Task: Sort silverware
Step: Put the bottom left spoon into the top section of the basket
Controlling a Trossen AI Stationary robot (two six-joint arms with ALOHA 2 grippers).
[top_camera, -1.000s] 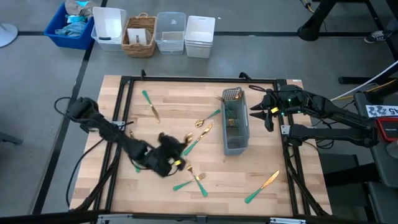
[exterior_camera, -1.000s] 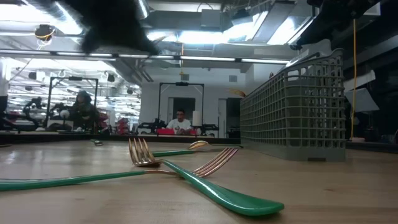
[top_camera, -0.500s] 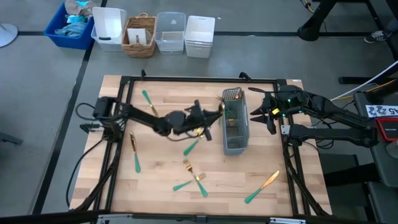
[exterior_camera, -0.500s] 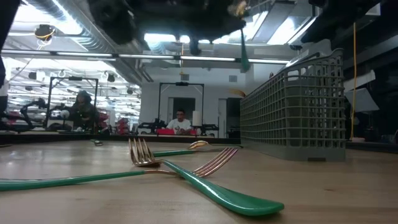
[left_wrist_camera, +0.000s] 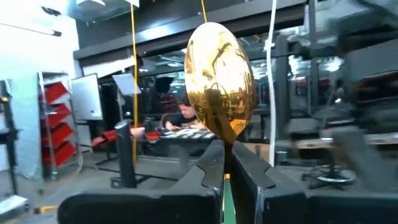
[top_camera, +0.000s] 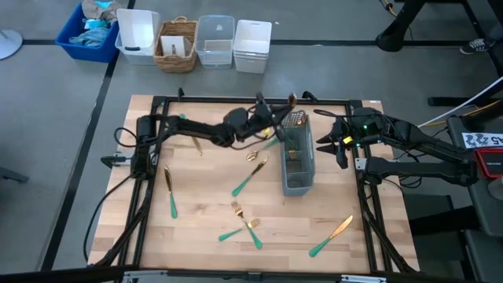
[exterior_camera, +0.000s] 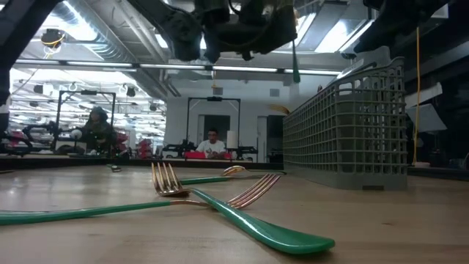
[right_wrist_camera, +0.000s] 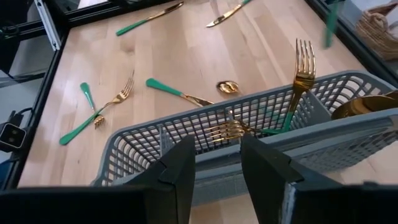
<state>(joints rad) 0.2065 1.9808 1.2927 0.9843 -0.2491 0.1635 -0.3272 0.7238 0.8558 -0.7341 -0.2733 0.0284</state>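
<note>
Left gripper, fingers clamped on a gold spoon w/ teal handle, hangs beside the grey caddy at its far end; spoon stands upright, bowl up. Right gripper waits open on the caddy's other side, holding nothing.

Grey floor, storage bins, bright ceiling lights

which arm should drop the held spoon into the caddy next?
Left. The left gripper is shut on the spoon and hangs by the caddy's far end. The right gripper waits beside the caddy, jaws open and empty.
</note>
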